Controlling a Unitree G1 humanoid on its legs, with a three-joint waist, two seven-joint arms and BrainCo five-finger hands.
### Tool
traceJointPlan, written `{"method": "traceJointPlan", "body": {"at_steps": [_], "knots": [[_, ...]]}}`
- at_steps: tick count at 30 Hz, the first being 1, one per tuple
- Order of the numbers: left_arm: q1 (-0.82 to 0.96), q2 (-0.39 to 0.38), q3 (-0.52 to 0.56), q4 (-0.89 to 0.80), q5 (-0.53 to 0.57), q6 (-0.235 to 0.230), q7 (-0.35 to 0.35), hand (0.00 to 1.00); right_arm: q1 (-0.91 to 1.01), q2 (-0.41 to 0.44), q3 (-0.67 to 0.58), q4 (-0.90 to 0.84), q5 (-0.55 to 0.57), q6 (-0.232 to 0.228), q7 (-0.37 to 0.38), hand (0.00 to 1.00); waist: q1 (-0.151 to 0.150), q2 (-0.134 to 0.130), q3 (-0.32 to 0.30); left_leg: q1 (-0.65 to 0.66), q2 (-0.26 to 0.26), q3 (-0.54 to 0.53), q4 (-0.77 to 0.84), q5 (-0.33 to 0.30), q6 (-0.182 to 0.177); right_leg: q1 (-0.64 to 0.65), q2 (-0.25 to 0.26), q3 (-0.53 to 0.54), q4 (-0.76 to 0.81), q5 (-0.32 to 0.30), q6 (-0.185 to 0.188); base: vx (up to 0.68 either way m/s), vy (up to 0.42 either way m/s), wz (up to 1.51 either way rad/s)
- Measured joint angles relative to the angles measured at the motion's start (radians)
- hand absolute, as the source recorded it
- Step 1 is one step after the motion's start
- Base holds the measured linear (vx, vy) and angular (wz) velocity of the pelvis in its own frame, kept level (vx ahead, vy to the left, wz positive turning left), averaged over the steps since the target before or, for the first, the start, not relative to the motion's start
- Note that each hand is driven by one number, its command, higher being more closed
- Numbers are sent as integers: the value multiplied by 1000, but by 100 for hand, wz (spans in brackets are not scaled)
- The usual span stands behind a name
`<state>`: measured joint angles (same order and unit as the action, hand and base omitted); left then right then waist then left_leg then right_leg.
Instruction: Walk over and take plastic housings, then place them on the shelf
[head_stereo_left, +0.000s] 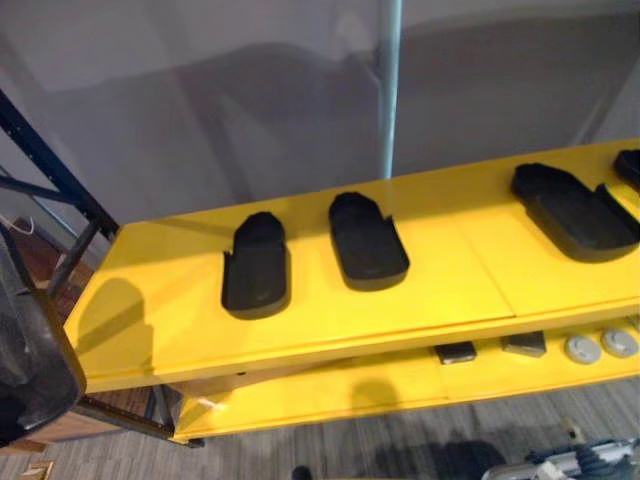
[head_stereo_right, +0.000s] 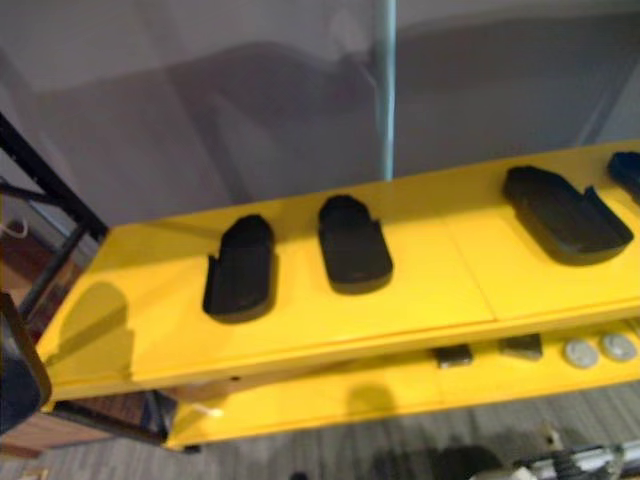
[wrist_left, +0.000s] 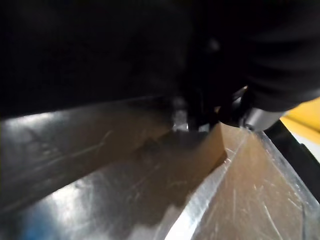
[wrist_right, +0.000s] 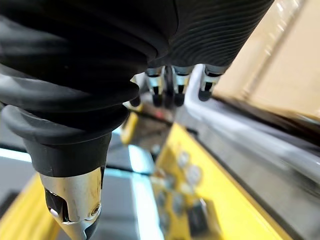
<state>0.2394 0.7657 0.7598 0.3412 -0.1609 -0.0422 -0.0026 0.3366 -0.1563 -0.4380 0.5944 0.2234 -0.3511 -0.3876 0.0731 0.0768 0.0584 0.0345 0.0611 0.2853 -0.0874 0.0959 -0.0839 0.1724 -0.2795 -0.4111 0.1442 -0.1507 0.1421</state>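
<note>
Matte black housings (head_stereo_left: 256, 265), flat with low rims and one rounded end, lie on the yellow shelf (head_stereo_left: 440, 280), well apart from the right hand (wrist_right: 156, 86), which hangs relaxed and empty. The left hand (wrist_left: 260, 119) holds another such housing.

The shelf (head_stereo_left: 440, 270) was smooth, glossy yellow. The housings (head_stereo_left: 256, 265) were matt black plastic. The pole (head_stereo_left: 389, 90) was smooth pale metal, the floor (head_stereo_left: 400, 445) rough grey carpet. On the right hand (wrist_right: 200, 35), shiny metal fingers (wrist_right: 154, 82) met a ribbed matt cover (wrist_right: 75, 60).
</note>
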Motion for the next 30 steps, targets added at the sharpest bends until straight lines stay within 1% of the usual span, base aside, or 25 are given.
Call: {"method": "traceJointPlan", "body": {"at_steps": [1, 2, 4, 6, 9, 10, 12, 14, 15, 17, 19, 22, 25, 26, 27, 28, 29, 30], "knots": [[-26, 17, -24, 35, 0, 7, -16, 100, -7, -9, 16, 28, 0, 30, 47, 0, 5, -1, -1, 0, 0, -1, 0, 1, 0, 1, 1, 0, -2, 0, 0, -25, -1, 4], [-42, 22, -36, 49, 0, 11, -23, 100, -10, -12, 22, 44, 5, 43, 70, 0, 8, -1, -1, 1, 0, -1, 0, 2, 0, 2, 1, -1, -2, 0, 0, 0, 0, 0], [-86, 30, -63, 85, 1, 30, -45, 100, -14, -16, 34, 87, 50, 80, 162, 0, 23, -3, -2, 0, -1, -3, -1, 5, 2, 3, 1, -2, -6, 0, 0, -16, 1, 1], [-102, 57, -98, 127, 3, 47, -71, 100, -18, -18, 43, 149, 66, 109, 260, 0, 26, -8, -5, 0, -1, -4, -1, 7, 2, 7, 3, -2, -15, 1, 2, -16, 1, 0], [-137, 76, -117, 191, 8, 69, -116, 100, -20, -34, 53, 197, 65, 115, 337, 0, 30, -12, -7, -1, -1, -6, -2, 10, 2, 8, 4, -2, -19, 1, 3, 0, 0, 0], [-145, 81, -120, 205, 12, 70, -125, 100, -22, -40, 54, 206, 65, 116, 350, 0, 30, -14, -7, -1, -1, -6, -2, 10, 3, 9, 4, -2, -20, 1, 3, 0, 0, 0], [-171, 114, -158, 251, 31, 79, -158, 100, -28, -54, 54, 243, 64, 121, 389, 0, 31, -19, -6, 0, -1, -8, -2, 10, 3, 13, 6, -2, -27, 2, 3, 0, 0, 0], [-185, 135, -186, 277, 62, 86, -172, 100, -28, -56, 54, 253, 57, 128, 399, 0, 32, -25, -4, 0, -1, -8, -2, 10, 3, 13, 6, -2, -31, 2, 3, 0, 0, 0], [-201, 150, -204, 299, 96, 90, -179, 100, -30, -57, 54, 264, 55, 133, 409, 0, 32, -30, -1, -1, -2, -8, -2, 10, 2, 13, 6, -2, -34, 2, 3, 0, 0, 0], [-209, 169, -230, 316, 114, 90, -180, 100, -30, -57, 54, 275, 55, 135, 411, 0, 32, -35, 2, -1, -2, -8, -2, 9, 2, 13, 6, -1, -35, 2, 3, 0, 0, 0], [-229, 173, -239, 320, 167, 91, -180, 100, -30, -59, 54, 276, 36, 135, 412, 0, 31, -40, 10, -1, -3, -7, -2, 9, 2, 13, 6, 0, -35, 2, 2, 0, 0, 0], [-276, 203, -301, 352, 210, 89, -177, 100, -38, -65, 51, 290, 30, 135, 416, 0, 30, -48, 18, -1, -3, -5, -2, 9, 2, 13, 6, 2, -33, 2, 1, 0, 0, 0], [-305, 213, -312, 356, 218, 88, -169, 100, -42, -67, 47, 291, 16, 132, 431, 0, 28, -52, 35, -1, -4, -5, -2, 9, 2, 13, 7, 3, -34, 2, -2, 0, 0, 0], [-323, 213, -314, 357, 221, 88, -164, 100, -49, -68, 45, 292, 16, 132, 431, 0, 27, -53, 48, -1, -4, -5, -2, 9, 2, 13, 7, 3, -34, 2, -5, 0, 0, 0], [-335, 213, -322, 357, 228, 88, -156, 100, -56, -69, 45, 292, 16, 131, 432, 0, 26, -56, 55, -2, -3, -5, -2, 9, 2, 12, 8, 3, -34, 1, -18, 0, 0, 0], [-346, 214, -342, 357, 241, 88, -148, 100, -60, -70, 41, 293, 16, 130, 432, 0, 25, -50, 65, -3, -2, -5, -2, 8, 2, 10, 11, 4, -34, 2, -34, 0, 0, 0], [-358, 214, -365, 357, 249, 88, -139, 100, -66, -70, 31, 294, 16, 130, 432, 0, 24, -55, 72, -3, -2, -3, -2, 6, 4, 9, 12, 8, -35, 3, -48, 22, 27, -4], [-365, 221, -388, 357, 249, 88, -128, 100, -73, -70, 28, 294, 16, 128, 432, 0, 24, -56, 81, -4, -3, 1, -2, 4, 4, 4, 12, 15, -35, 6, -52, 27, 27, -6]]}}
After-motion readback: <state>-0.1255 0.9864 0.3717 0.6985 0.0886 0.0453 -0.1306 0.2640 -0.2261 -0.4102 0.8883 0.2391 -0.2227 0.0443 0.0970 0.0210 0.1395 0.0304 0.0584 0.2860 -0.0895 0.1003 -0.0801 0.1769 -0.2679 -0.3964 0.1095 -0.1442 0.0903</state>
